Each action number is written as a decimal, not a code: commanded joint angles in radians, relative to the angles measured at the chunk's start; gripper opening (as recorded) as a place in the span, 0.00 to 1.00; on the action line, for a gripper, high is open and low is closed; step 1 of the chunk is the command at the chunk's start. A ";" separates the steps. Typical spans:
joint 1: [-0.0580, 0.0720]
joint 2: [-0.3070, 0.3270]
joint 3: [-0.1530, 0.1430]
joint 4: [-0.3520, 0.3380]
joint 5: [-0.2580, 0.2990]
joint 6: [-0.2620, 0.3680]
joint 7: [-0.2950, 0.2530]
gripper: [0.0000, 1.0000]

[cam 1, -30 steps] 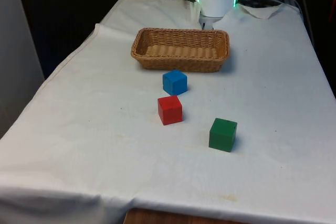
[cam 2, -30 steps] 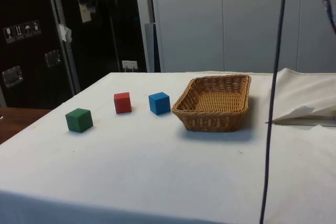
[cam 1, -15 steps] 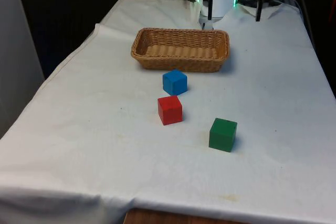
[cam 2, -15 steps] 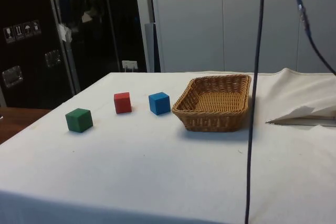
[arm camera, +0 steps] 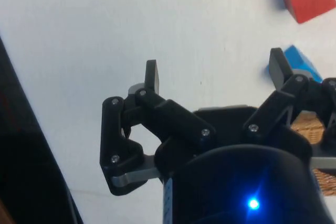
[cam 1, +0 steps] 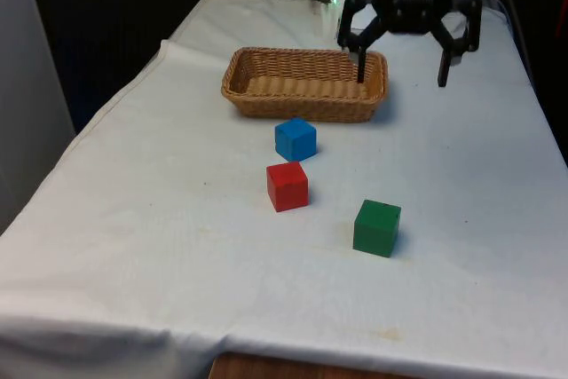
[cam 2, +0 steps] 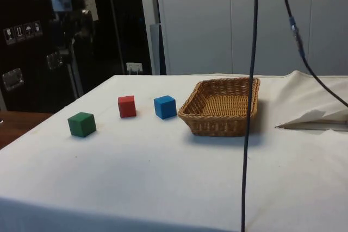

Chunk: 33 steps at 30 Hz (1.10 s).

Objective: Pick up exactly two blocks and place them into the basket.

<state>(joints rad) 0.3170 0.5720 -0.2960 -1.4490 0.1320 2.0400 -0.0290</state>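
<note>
With fingers (cam 1: 360, 61) spread wide and empty above bare cloth beside the basket, the blue block (cam 1: 295, 138) lies nearest, toward the camera.

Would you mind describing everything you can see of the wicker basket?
The basket is a shallow, oblong tray of tan woven wicker with flaring walls and a thick braided rim. It sits upright and empty on the white cloth, touching no block; the blue block lies nearest, just apart from one long wall. The open gripper hovers above bare cloth beside the basket.
</note>
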 commanded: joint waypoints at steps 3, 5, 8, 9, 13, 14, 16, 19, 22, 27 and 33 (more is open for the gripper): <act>-0.006 0.020 0.006 0.005 0.013 0.034 -0.018 1.00; -0.006 0.029 0.006 0.005 0.016 0.051 -0.024 1.00; -0.007 0.049 0.006 0.006 0.027 0.087 -0.037 1.00; -0.007 0.054 0.006 0.005 0.031 0.095 -0.041 1.00; -0.007 0.068 0.007 0.003 0.039 0.117 -0.050 1.00; -0.008 0.073 0.007 0.003 0.042 0.124 -0.053 1.00; -0.008 0.088 0.007 0.002 0.053 0.145 -0.064 1.00; -0.009 0.104 0.008 0.002 0.062 0.165 -0.073 1.00; -0.011 0.118 0.008 0.005 0.072 0.179 -0.080 1.00; -0.015 0.163 0.007 0.023 0.107 0.207 -0.079 1.00; -0.015 0.200 0.002 0.039 0.137 0.224 -0.068 1.00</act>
<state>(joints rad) 0.3080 0.7640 -0.2990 -1.4150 0.2600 2.2600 -0.1000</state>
